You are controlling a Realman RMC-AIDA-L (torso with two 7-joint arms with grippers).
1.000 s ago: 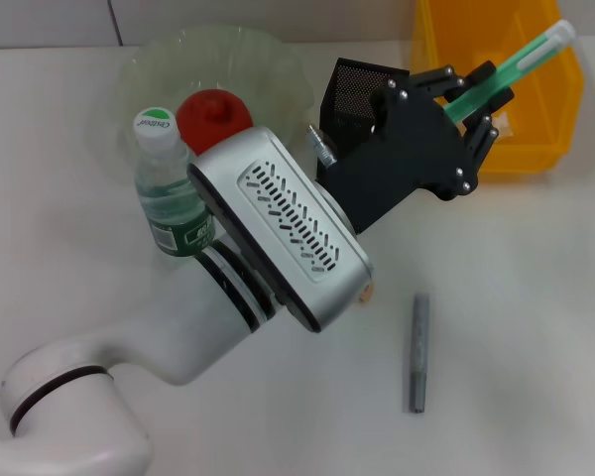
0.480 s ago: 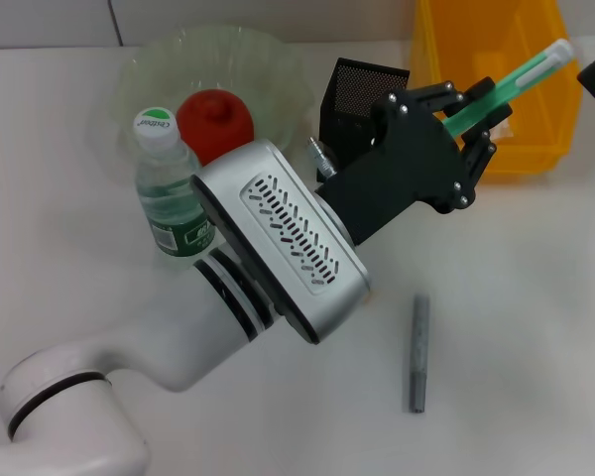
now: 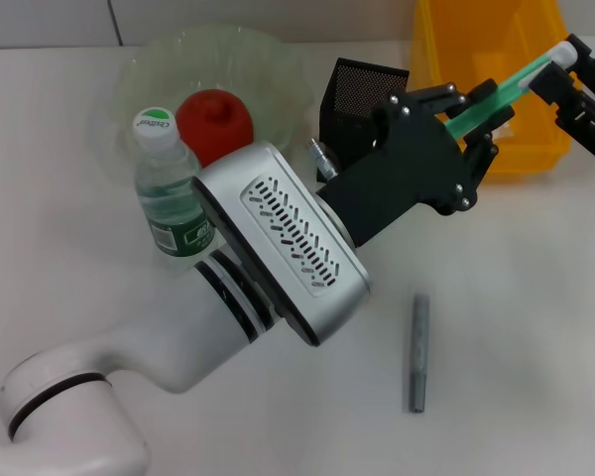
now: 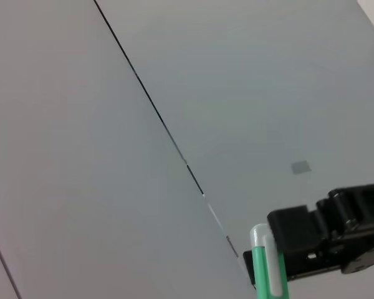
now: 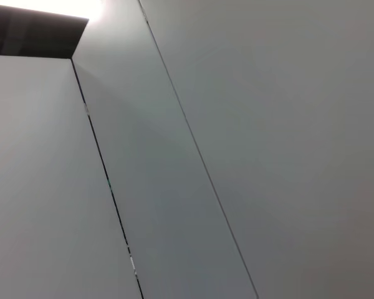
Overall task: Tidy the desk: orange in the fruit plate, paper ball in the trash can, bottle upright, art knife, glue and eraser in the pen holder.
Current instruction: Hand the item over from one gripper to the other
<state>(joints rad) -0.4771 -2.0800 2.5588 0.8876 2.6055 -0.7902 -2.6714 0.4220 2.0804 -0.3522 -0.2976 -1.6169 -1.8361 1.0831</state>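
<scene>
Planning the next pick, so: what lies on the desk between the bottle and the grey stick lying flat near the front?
In the head view, the left arm's silver forearm crosses between the bottle and the grey stick; beyond it, bare desk.

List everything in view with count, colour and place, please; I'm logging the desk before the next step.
Orange: one, red-orange, in the fruit plate.
Fruit plate: one, pale green, far left.
Bottle: one, clear, green label, upright before the plate.
Pen holder: one, black mesh, far centre.
Trash can: one, yellow, far right.
Glue stick: one, green-white, held above the can.
Grey stick: one, near centre.
Left gripper: black, shut on the glue stick.
Right gripper: black, at the stick's tip.
</scene>
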